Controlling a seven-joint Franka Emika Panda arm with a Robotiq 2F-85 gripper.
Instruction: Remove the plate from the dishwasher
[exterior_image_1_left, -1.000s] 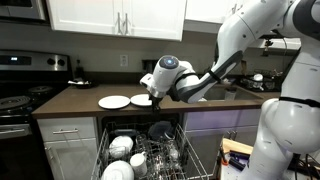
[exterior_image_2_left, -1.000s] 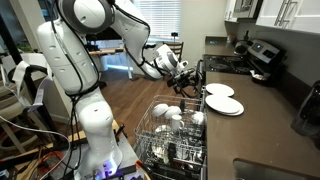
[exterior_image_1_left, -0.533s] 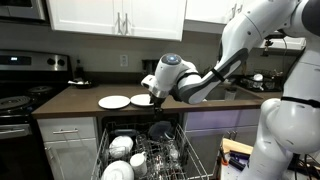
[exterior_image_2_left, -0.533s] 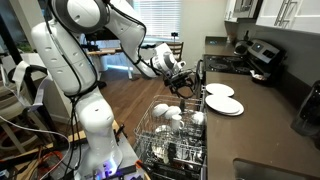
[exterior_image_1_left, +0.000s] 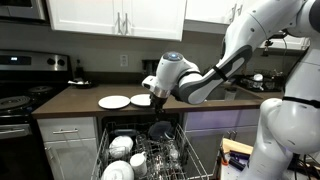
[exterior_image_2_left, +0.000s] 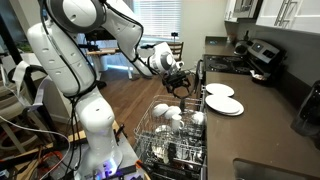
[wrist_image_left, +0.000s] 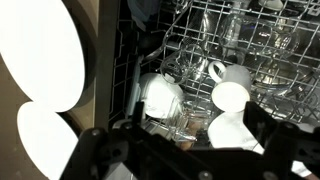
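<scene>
Clearance is what you need now: the gripper (exterior_image_2_left: 181, 88) hangs over the dishwasher (exterior_image_2_left: 170, 150) and its pulled-out rack (wrist_image_left: 250, 30), jaws parted and empty. It sits just off the front edge of the counter (exterior_image_1_left: 70, 100), where two white plates (exterior_image_2_left: 224, 106) lie, seemingly out already. Draw away level and slow, so you catch neither a plate rim nor the cups (wrist_image_left: 160, 95) below.

From my station, the air above the dishwasher (exterior_image_1_left: 150, 150) rack (exterior_image_2_left: 172, 128) is open, and the gripper (exterior_image_2_left: 180, 84) hangs there touching nothing. Inside the rack there is little room: white cups (wrist_image_left: 160, 96) and bowls (exterior_image_1_left: 120, 147) crowd between the wires. Just beside the rack, two white plates (exterior_image_2_left: 226, 106) sit at the counter (exterior_image_2_left: 272, 115) edge and bar a low sideways pass. Past them the counter surface is open.
</scene>
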